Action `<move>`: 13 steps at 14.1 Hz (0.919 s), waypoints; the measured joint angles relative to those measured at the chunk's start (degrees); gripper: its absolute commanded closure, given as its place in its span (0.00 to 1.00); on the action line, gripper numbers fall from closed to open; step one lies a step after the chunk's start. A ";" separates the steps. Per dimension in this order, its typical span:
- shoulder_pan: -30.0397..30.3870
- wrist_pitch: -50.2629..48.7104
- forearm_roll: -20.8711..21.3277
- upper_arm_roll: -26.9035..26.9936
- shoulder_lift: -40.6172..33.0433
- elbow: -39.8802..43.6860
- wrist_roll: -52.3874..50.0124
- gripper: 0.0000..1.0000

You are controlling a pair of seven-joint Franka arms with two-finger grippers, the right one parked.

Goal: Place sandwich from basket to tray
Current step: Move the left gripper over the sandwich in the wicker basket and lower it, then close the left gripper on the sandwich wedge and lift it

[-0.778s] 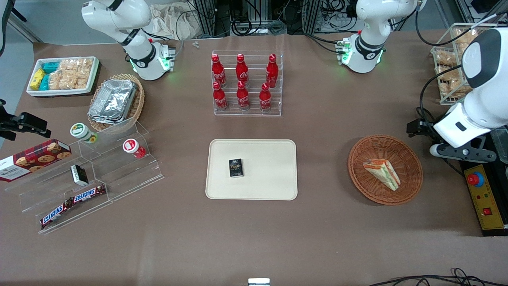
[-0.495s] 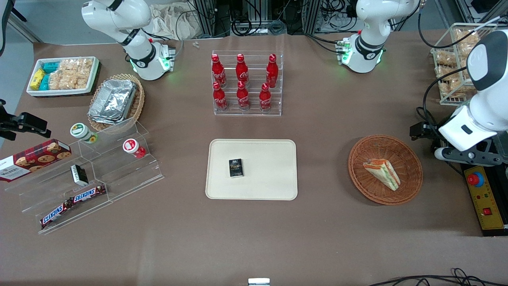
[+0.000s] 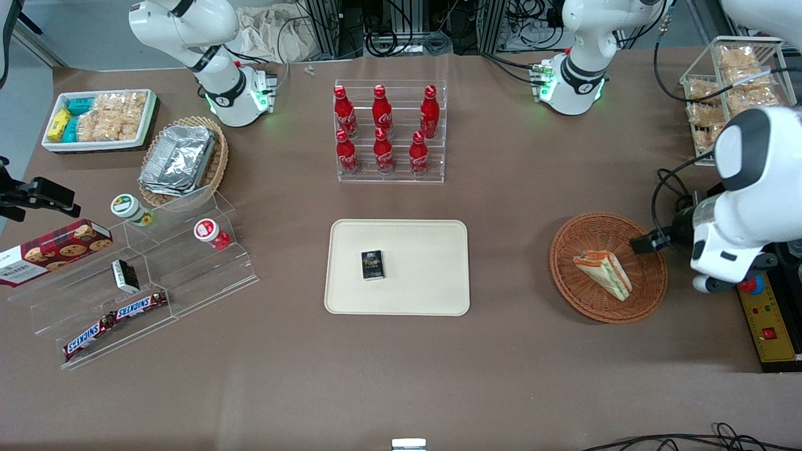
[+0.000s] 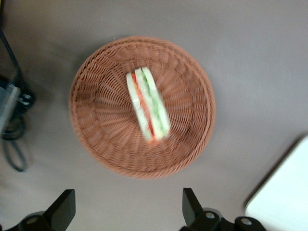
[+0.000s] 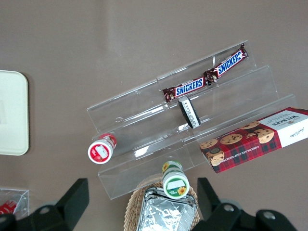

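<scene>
The hand [image 3: 645, 243] has swung in over the basket [image 3: 651, 288] rim at the frame's right, fingers spread wide to straddle the sandwich [image 3: 603, 274] lying inside; the tray [image 3: 432, 288] waits mid-frame

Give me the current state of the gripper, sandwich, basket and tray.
gripper: open, empty, above the table beside the basket.
sandwich: lying in the basket, not gripped.
basket: upright on the table, holding only the sandwich.
tray: flat on the table, carrying one small dark box, no sandwich yet.
</scene>
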 measured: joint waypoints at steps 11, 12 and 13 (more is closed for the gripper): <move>-0.93 15.12 6.43 -0.15 7.47 -8.65 -24.61 0.00; -0.93 15.12 6.63 -0.15 7.93 -8.79 -25.19 0.00; -0.93 15.12 6.92 -0.15 8.37 -8.97 -25.51 0.00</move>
